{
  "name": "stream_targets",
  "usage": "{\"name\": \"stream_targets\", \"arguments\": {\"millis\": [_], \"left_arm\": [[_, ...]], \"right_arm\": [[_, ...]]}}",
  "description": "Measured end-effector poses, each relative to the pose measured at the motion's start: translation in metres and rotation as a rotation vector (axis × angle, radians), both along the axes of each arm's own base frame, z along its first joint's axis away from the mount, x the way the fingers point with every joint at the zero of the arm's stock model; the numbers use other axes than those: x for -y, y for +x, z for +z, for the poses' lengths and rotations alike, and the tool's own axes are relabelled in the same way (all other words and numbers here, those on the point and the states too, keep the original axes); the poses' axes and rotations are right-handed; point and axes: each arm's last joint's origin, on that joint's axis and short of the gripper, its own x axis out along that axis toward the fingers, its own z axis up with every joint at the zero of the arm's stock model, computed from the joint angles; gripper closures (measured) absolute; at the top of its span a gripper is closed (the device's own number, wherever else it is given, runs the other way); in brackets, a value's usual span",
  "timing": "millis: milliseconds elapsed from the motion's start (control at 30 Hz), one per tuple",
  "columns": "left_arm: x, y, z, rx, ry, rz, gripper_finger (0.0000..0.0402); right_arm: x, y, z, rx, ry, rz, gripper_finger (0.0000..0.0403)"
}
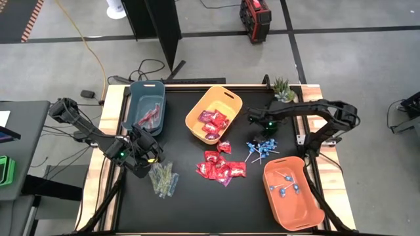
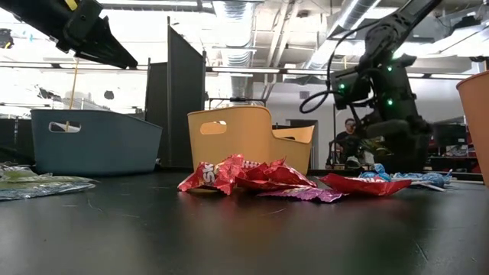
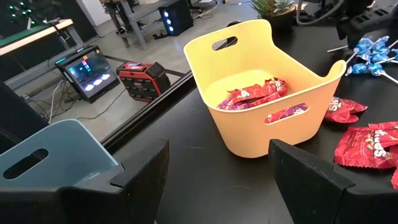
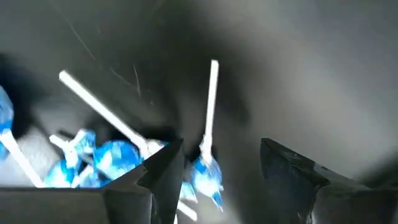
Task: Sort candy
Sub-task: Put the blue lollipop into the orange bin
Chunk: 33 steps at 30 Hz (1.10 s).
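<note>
1. Table state. The black table (image 1: 190,203) carries three bins: a blue-grey plastic bin (image 1: 146,105) at the back left holding a few red-pink packets, a yellow plastic bin (image 1: 213,115) at back centre holding shiny red square packets, and an orange plastic bin (image 1: 291,191) at front right holding several blue-wrapped lollipops.

2. Unsorted candy. A loose pile of shiny red square packets (image 1: 220,167) lies in front of the yellow bin. A small cluster of blue-wrapped lollipops on white sticks (image 1: 262,149) lies between the yellow and orange bins. A heap of thin clear green-pink stick packets (image 1: 164,178) lies at front left.

3. Right claw (image 1: 268,128). It hangs just above the lollipop cluster, at its back edge. In the right wrist view the fingers stand apart, released and holding nothing, with one lollipop (image 4: 208,168) between them, its stick running away from the claw.

4. Left claw (image 3: 217,171). It stands open and empty just beside the stick packets, facing the yellow bin.

5. Deciding relation. The lollipops lie directly under the right claw and well apart from the left. Judgement: the right arm is placed for the next pick, and closing across the stick looks the surer grip.

6. Progress. Judgement: partway; all three kinds still have pieces on the table.
</note>
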Motion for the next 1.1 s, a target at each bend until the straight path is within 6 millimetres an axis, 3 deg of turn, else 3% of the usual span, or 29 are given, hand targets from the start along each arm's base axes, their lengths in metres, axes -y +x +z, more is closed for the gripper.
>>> {"name": "stream_targets", "arguments": {"millis": [300, 700, 933, 1100], "left_arm": [[0.0, 0.0, 0.0, 0.0, 0.0, 0.0, 0.0132], [0.0, 0.0, 0.0, -0.006, 0.005, 0.0, 0.0132], [0.0, 0.0, 0.0, -0.006, 0.005, 0.0, 0.0132], [0.0, 0.0, 0.0, -0.006, 0.005, 0.0, 0.0132]], "right_arm": [[0.005, -0.008, -0.012, 0.024, -0.012, -0.074, 0.0211], [0.006, -0.007, -0.013, 0.035, -0.027, -0.081, 0.0388], [0.003, -0.006, -0.006, 0.056, -0.048, -0.066, 0.0401], [0.0, 0.004, 0.026, 0.187, -0.147, -0.014, 0.0402]]}}
